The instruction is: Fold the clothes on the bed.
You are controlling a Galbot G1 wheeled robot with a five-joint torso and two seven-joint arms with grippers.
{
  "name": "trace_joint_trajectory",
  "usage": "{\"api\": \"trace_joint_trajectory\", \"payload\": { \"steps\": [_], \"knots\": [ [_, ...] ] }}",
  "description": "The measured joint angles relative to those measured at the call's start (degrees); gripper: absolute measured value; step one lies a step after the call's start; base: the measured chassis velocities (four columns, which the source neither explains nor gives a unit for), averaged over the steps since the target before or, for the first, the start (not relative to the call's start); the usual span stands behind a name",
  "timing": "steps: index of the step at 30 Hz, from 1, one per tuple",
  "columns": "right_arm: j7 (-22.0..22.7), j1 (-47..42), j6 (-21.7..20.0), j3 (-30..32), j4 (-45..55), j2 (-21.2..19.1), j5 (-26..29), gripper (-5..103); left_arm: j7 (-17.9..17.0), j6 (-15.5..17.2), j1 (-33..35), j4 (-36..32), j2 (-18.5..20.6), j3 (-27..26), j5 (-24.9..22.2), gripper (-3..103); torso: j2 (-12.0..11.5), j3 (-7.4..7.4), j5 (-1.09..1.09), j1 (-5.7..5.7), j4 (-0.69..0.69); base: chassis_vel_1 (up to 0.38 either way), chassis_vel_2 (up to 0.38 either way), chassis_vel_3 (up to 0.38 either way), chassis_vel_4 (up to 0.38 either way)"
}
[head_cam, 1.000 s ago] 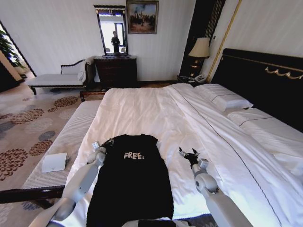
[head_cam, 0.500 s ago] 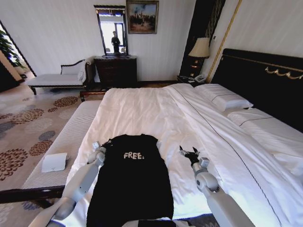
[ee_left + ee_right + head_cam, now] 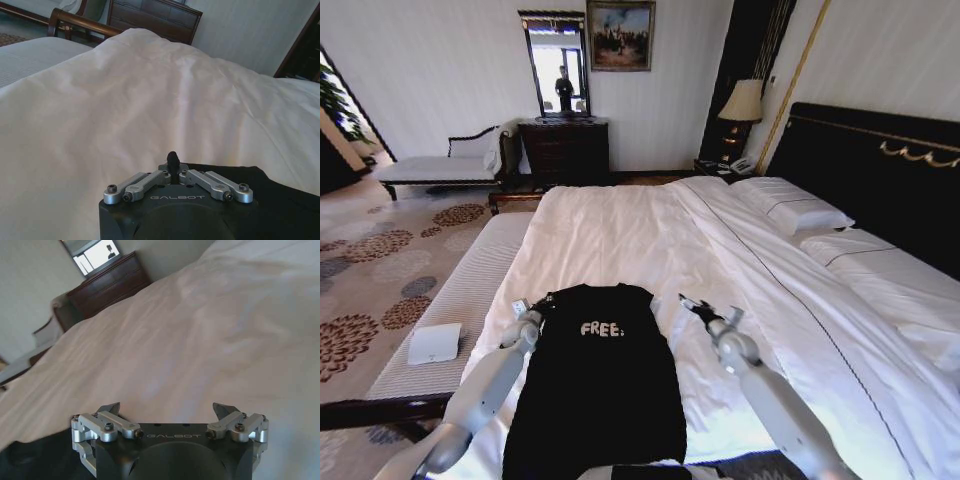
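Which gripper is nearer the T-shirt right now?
Left. The left gripper is shut at the T-shirt's shoulder edge; the right gripper is open over the bed beside the opposite shoulder.

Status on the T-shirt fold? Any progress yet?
The black T-shirt lies lengthwise on the bed as a narrow strip, "FREE!" facing up, no sleeves sticking out, so the sides may already be folded in. In hand: the left gripper is shut at the shirt's top left corner; the right gripper is open beside the top right corner, not gripping. Left: the lengthwise fold.
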Motion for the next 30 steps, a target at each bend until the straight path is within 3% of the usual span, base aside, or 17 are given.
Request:
{"api": "trace_joint_trajectory", "payload": {
  "steps": [10,20,21,24,25,28,30],
  "knots": [
    [-1.30,10.12,-1.24,-5.26,-12.23,7.05,0.79,100,-0.51,-0.03,0.25,-0.36,-0.24,-0.03,-0.15,2,0.00,0.00,-0.01,0.01,0.01,0.000,0.000,0.000,0.000],
    [-0.07,5.62,-3.02,-3.45,-9.09,6.90,2.98,100,-0.62,-0.06,0.76,-0.85,-0.26,-0.37,-0.24,2,0.00,-0.01,0.00,-0.02,-0.01,0.000,0.000,0.000,0.000],
    [0.04,5.55,-3.06,-3.37,-8.93,6.90,3.39,90,-0.60,-0.06,0.84,-0.88,-0.24,-0.38,-0.30,2,0.00,-0.01,0.00,-0.02,-0.01,0.000,0.000,0.000,0.000],
    [0.19,5.26,-3.16,-3.27,-8.52,6.84,3.68,74,-0.51,-0.06,1.09,-1.02,-0.15,-0.37,-0.34,2,0.00,-0.01,0.00,-0.01,-0.01,0.000,0.000,0.000,0.000],
    [0.19,5.26,-3.16,-3.27,-8.52,6.84,3.68,74,-0.51,-0.06,1.09,-1.02,-0.15,-0.37,-0.34,2,0.00,-0.01,0.00,-0.01,-0.01,0.000,0.000,0.000,0.000],
    [0.17,5.24,-3.03,-3.31,-8.50,6.87,3.35,57,-0.48,-0.06,1.13,-1.06,-0.14,-0.35,-0.33,2,0.00,-0.01,0.01,-0.01,-0.01,0.000,0.000,0.000,0.000],
    [0.21,5.35,-2.99,-3.33,-8.64,6.91,3.27,57,-0.48,-0.06,1.11,-1.08,-0.15,-0.32,-0.34,2,0.00,-0.01,0.00,-0.01,-0.01,0.000,0.000,0.000,0.000]
  ]
}}
